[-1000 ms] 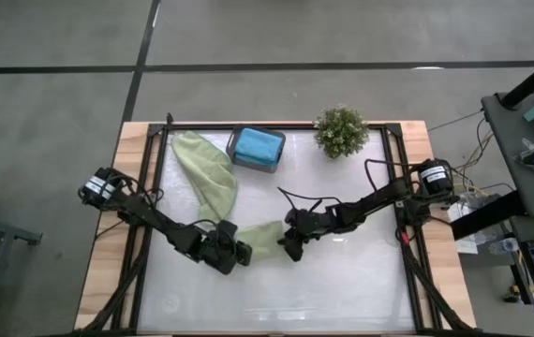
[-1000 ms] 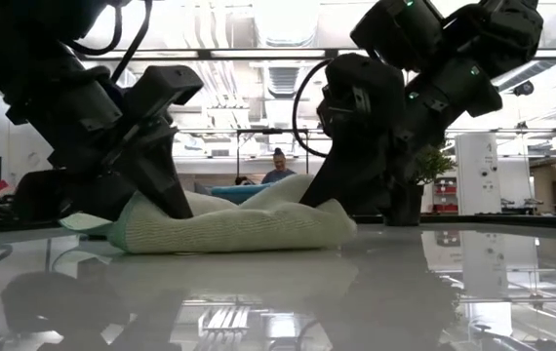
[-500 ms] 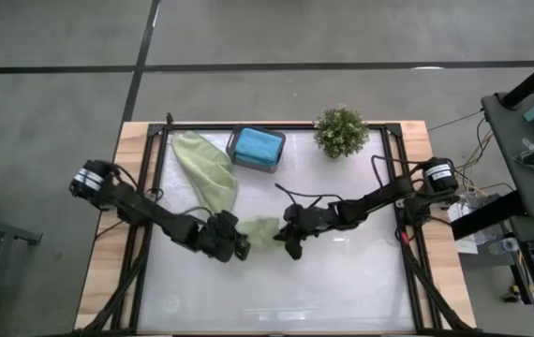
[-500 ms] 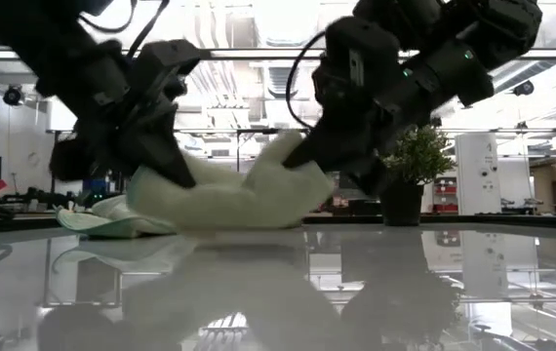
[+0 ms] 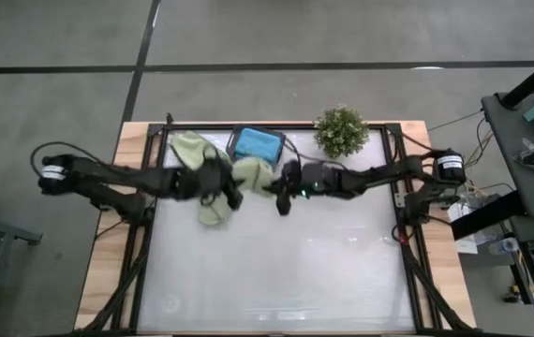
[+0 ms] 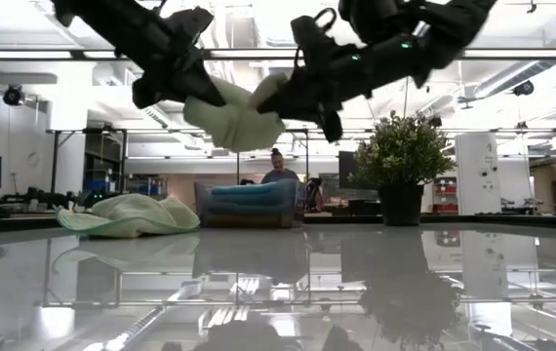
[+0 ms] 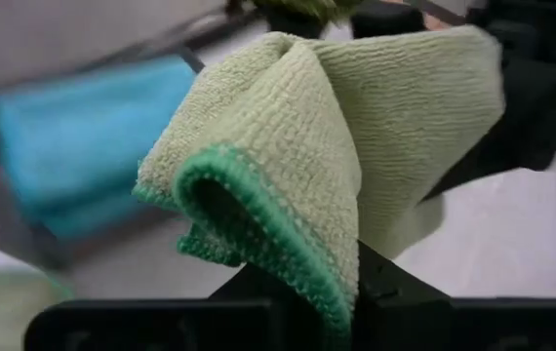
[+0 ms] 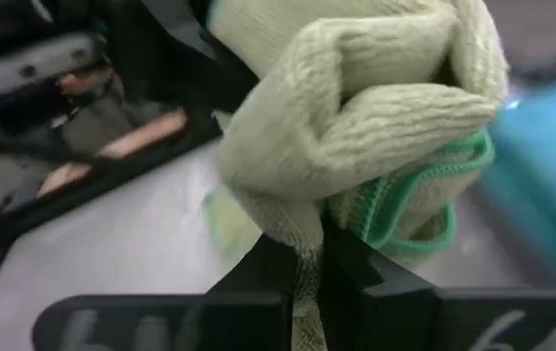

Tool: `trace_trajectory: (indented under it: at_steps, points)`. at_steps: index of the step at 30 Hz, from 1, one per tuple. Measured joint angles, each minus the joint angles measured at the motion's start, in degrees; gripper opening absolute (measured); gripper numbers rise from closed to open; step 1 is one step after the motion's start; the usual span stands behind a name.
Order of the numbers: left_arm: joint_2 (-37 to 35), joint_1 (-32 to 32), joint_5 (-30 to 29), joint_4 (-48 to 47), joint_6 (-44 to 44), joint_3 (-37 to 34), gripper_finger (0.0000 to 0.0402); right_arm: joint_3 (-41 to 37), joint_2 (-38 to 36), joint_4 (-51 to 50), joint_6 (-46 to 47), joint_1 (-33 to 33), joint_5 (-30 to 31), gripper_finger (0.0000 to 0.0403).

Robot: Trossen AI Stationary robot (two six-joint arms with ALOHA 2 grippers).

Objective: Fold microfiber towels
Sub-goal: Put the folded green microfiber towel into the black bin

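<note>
Seen from above, the left gripper (image 5: 222, 181) and right gripper (image 5: 284, 183) each pinch one end of a sage green towel (image 5: 251, 172), beside a dark tray (image 5: 237, 142) holding a teal-blue towel (image 5: 257, 145). The low view shows that towel (image 6: 234, 119) hanging in the air between both grippers, above a second green towel (image 6: 130, 214) lying crumpled on the table (image 6: 405, 283). Each wrist view shows dark fingers clenched on green cloth.

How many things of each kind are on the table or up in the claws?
Light sage green microfiber towels: 2, one lifted, one lying
Teal-blue folded towel pile: 1
Small dark grey rectangular tray: 1
Bushy green potted plant: 1
Total: 5
</note>
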Motion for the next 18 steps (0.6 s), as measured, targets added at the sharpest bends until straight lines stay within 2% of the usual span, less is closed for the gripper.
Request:
trace_trajectory:
  at_steps: [4, 11, 15, 18]
  points:
    - [-2.21, 10.05, 6.15, 0.01, 9.22, 0.97, 0.0017, 4.69, -0.02, -1.37, -2.78, -4.85, -0.08, 0.0013]
    - [0.18, 26.52, 20.86, 3.77, 18.91, 2.11, 0.0017, 13.83, 1.66, -14.53, -5.83, -12.61, -0.09, 0.0013]
    - [4.95, 31.59, 28.12, 7.15, 20.85, 2.09, 0.0017, 17.41, 3.96, -21.96, -6.26, -14.78, -0.14, 0.0013]
    - [8.91, 33.82, 29.30, 7.72, 22.42, 2.38, 0.0017, 18.45, 4.98, -25.11, -6.87, -15.41, -0.28, 0.0013]
